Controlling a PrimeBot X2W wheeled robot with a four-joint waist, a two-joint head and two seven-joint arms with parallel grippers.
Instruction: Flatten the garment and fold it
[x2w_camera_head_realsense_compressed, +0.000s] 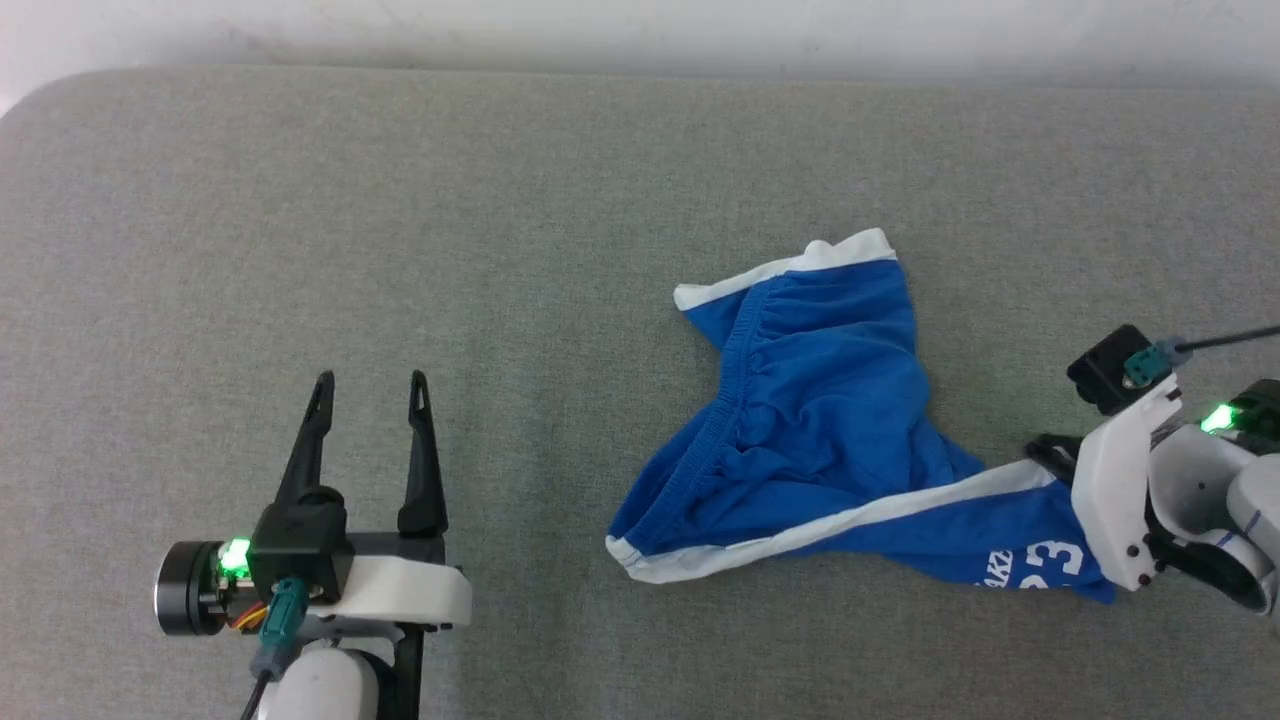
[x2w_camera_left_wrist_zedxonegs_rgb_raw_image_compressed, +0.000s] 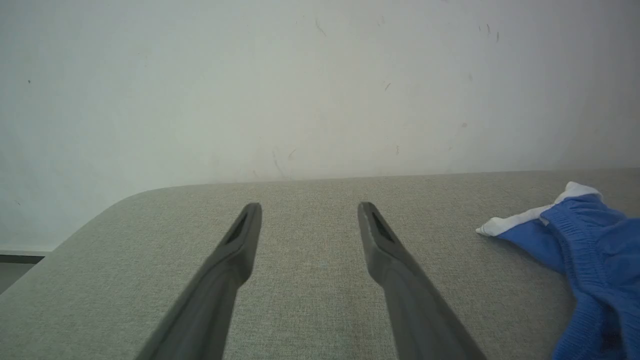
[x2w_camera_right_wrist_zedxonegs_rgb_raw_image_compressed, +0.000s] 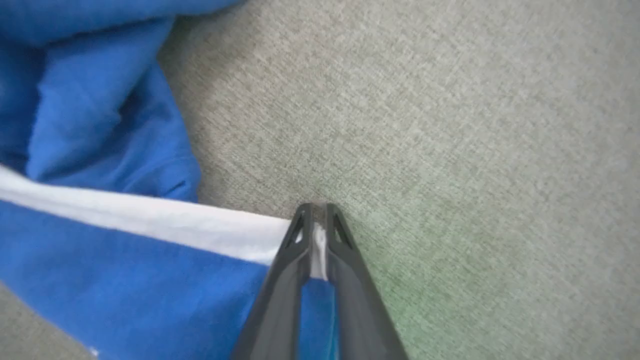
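The garment (x2w_camera_head_realsense_compressed: 830, 400), a small pair of bright blue shorts with white trim and a white number print, lies crumpled on the right half of the grey fabric surface, its gathered waistband facing left. My right gripper (x2w_camera_head_realsense_compressed: 1045, 455) sits at the shorts' right end. In the right wrist view its fingers (x2w_camera_right_wrist_zedxonegs_rgb_raw_image_compressed: 317, 210) are shut on the white trim edge of the garment (x2w_camera_right_wrist_zedxonegs_rgb_raw_image_compressed: 100, 125), and a sliver of white cloth shows between them. My left gripper (x2w_camera_head_realsense_compressed: 372, 385) rests open at the lower left, well clear of the shorts. Its spread fingers (x2w_camera_left_wrist_zedxonegs_rgb_raw_image_compressed: 310, 210) hold nothing, and the garment (x2w_camera_left_wrist_zedxonegs_rgb_raw_image_compressed: 590, 235) lies off to their right.
The grey fabric surface (x2w_camera_head_realsense_compressed: 400, 200) stretches wide around the shorts, with a rounded corner at the far left. A pale wall (x2w_camera_left_wrist_zedxonegs_rgb_raw_image_compressed: 300, 75) rises directly behind its far edge.
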